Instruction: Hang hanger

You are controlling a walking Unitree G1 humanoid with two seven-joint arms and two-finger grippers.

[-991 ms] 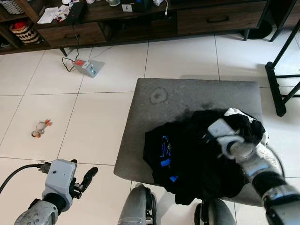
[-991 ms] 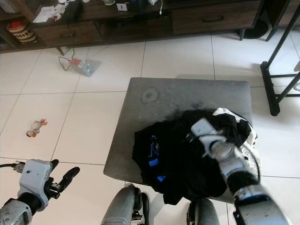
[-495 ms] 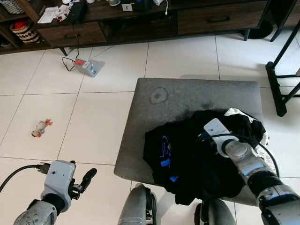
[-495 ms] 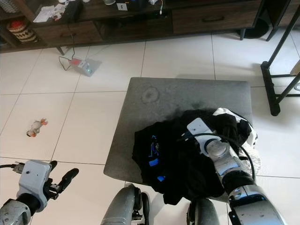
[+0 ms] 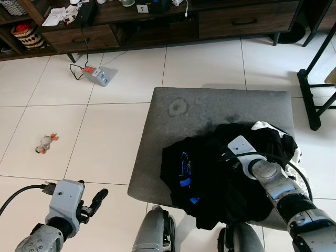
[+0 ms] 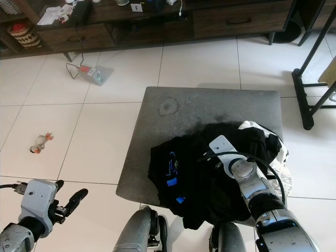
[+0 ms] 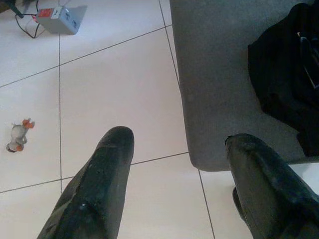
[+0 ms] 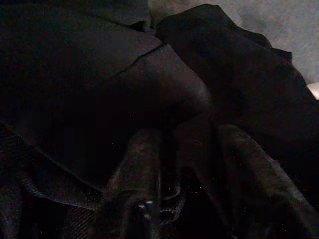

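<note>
My right gripper (image 8: 189,164) is pressed into the black clothes (image 5: 220,173) heaped at the ottoman's (image 5: 210,105) near right corner, fingers apart around a fold. I can't make out a hanger, so hanging seems barely begun. My left gripper (image 7: 174,164) idles open.

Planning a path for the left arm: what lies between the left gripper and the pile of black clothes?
In the left wrist view, between the left gripper and the black clothes lie bare white floor tile and the grey ottoman top.
</note>
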